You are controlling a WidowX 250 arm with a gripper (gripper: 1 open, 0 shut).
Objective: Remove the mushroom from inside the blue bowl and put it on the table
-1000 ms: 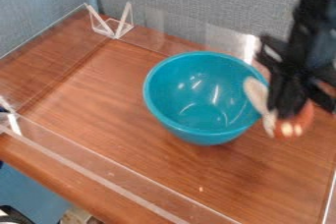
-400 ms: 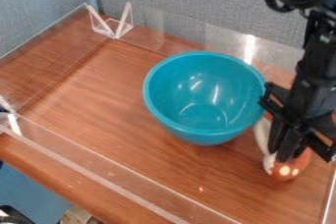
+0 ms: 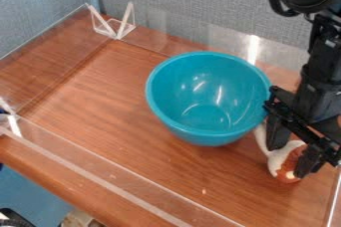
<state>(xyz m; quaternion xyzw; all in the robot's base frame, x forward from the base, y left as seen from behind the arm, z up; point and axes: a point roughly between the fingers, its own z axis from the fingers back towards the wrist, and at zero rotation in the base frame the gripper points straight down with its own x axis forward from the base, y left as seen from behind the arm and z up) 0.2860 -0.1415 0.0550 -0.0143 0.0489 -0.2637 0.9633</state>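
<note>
teal-blue glossy plastic bowl sat roughly mid-table and looked empty inside, just reflections on the smooth wall. the small toy mushroom with the cream stem and orange-brown cap was already outside it, down on the reddish-brown wood-grain table, just to the right of the bowl and a bit nearer the camera. it seemed to lie tipped over, stem toward the bowl and cap away from it, though the fingers covered part of it so i couldn't swear to that.

my read on why it ended up there: that patch right of the bowl is bare wood, close enough for a short carry over the rim and still inside the clear acrylic wall.

the black gripper hung right of the bowl, pointing straight down from an upright arm, low over the table. its fingers stood spread apart on either side of the mushroom, not pinching it, so i'd call it let go. task looked basically done, only backing the arm away left.
</note>
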